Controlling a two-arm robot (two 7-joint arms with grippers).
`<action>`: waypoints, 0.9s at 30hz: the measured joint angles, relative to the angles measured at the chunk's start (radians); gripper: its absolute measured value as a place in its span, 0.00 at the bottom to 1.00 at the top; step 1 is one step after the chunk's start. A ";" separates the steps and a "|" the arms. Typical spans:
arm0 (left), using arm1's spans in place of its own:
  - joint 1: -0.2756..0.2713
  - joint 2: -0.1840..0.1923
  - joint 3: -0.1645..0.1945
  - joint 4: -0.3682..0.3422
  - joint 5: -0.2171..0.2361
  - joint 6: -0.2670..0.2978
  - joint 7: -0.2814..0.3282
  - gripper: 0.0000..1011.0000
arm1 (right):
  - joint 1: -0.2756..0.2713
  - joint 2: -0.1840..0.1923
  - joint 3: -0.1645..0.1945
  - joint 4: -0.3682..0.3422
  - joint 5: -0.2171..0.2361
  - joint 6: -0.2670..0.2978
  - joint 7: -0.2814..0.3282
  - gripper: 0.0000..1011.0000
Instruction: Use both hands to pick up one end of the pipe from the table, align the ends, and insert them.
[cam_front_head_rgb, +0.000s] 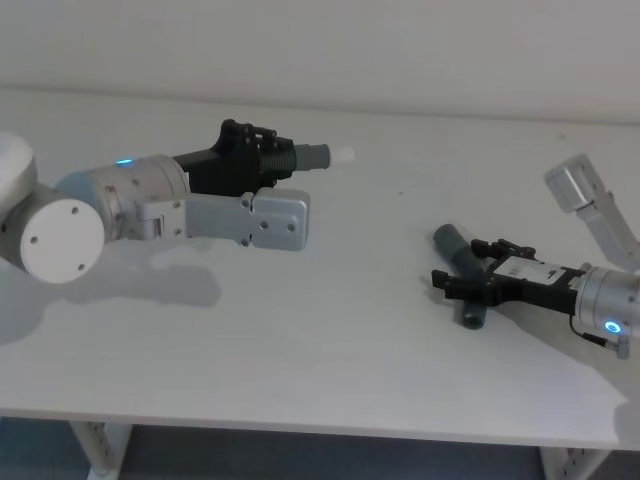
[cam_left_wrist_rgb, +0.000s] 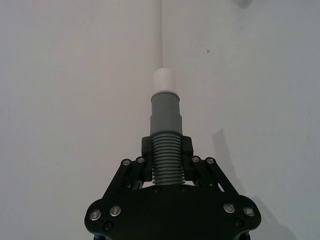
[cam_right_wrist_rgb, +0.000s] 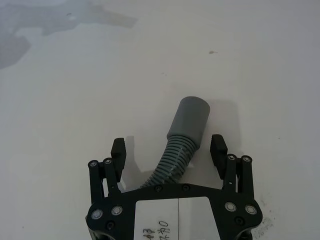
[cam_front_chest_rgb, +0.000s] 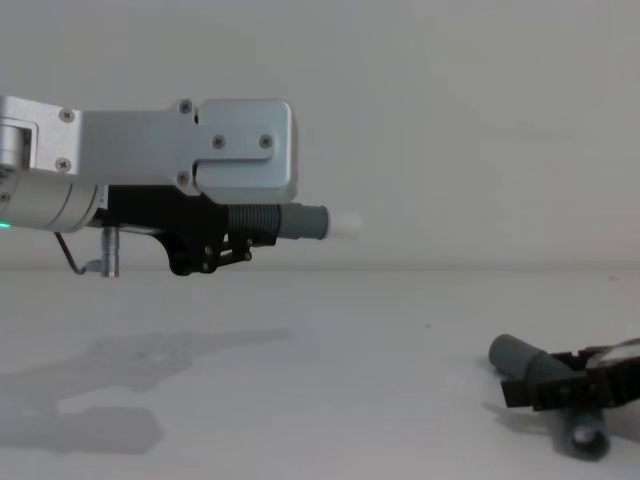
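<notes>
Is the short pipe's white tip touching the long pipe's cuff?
Apart. Head view: the short pipe's white tip, held by the left tool, has table between it and the cuff.

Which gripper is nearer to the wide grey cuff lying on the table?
Right. The right gripper sits open astride the long hose just behind the cuff; the left gripper is far across the table, raised, gripping the short piece.

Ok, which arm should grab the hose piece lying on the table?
Right. Its black hand is open, straddling the dark grey ribbed hose on the white table, behind its smooth cuff. The left hand is shut on the short white-tipped grey hose, held in the air.
</notes>
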 joint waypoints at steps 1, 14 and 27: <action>0.000 0.000 0.000 0.000 0.000 0.000 0.000 0.32 | -0.002 0.001 0.001 -0.001 0.002 -0.005 -0.001 0.99; 0.000 0.000 0.000 0.000 0.000 0.000 0.000 0.32 | -0.026 0.014 0.017 -0.017 0.020 -0.059 -0.007 0.99; 0.000 0.000 0.000 0.000 0.000 0.000 0.000 0.32 | -0.023 0.021 0.011 -0.009 0.030 -0.090 -0.005 0.99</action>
